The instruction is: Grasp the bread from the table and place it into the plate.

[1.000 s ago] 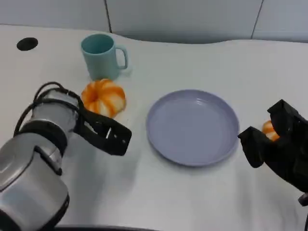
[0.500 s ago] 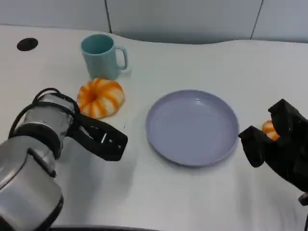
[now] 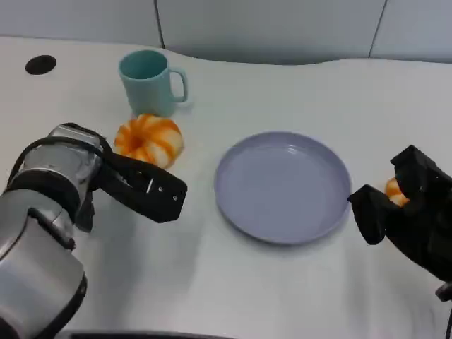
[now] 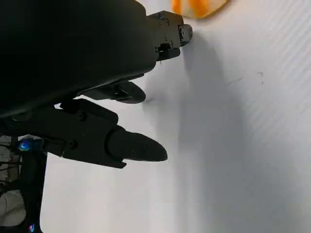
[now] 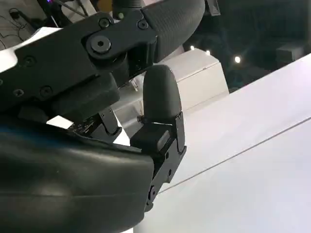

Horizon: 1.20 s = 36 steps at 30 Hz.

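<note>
Bread (image 3: 149, 140) lies just beyond the empty left hand (image 3: 150, 192).

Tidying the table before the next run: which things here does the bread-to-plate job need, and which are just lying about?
Needed: the bread beside the mug; the plate; the left robot hand near the bread.

Lying about: the teal mug; a small orange thing partly hidden behind the right robot hand.

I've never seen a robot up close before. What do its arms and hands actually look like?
The left forearm is a rounded silver cylinder with black bands and thin black cables looping near the wrist. The left hand is matte black, blocky, with small screws visible. The right hand is likewise black and angular; its fingers end in smooth rounded tips, joined by visible bolts.
</note>
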Tool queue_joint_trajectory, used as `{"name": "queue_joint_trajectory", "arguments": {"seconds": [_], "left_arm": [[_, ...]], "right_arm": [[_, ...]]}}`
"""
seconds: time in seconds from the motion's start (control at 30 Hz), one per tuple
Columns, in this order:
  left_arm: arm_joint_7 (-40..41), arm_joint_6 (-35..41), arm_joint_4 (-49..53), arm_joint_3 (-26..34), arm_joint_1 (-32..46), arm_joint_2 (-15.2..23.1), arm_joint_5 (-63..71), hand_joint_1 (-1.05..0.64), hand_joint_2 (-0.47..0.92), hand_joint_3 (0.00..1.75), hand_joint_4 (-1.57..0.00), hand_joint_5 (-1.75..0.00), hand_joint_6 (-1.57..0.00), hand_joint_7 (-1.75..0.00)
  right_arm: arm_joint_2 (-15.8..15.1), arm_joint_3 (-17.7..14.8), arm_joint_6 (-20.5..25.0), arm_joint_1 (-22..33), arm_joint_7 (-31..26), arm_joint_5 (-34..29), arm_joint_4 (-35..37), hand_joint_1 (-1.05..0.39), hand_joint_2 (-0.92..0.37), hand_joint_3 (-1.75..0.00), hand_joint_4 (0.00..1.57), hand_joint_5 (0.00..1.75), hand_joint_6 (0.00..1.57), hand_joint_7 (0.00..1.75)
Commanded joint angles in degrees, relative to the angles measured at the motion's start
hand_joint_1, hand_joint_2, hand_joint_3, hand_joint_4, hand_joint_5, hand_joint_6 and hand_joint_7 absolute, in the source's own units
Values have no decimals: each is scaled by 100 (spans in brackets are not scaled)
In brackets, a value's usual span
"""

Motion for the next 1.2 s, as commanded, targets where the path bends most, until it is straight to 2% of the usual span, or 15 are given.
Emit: {"name": "queue_joint_trajectory", "arguments": {"seconds": [0.03,0.27,0.57,1.07,1.2], "left_arm": [[130,-601,-136,175,-629,259,-160,-22,92,26,-51,-3,-43,0],[629,-428,-115,356,-716,223,-310,-21,92,25,-56,-4,-45,-1],[1033,-387,-110,365,-717,170,-319,-17,92,20,-53,-1,-44,0],[1000,-311,-84,403,-632,133,-370,-25,92,13,-52,-1,-44,0],[1021,-327,-87,420,-615,134,-377,-21,92,13,-54,-2,-43,0]], "right_arm": [[-103,-56,-7,-35,79,14,64,-40,-85,-1,86,175,66,174],[-94,-69,-12,-15,60,19,51,-39,-85,0,86,175,66,174],[-99,-77,-10,7,1,-2,27,-39,-84,0,86,175,66,175],[-124,-91,84,-38,71,85,81,-39,-83,0,86,175,70,167],[-96,-86,47,-23,35,41,61,-39,-83,0,87,175,70,169]]}}
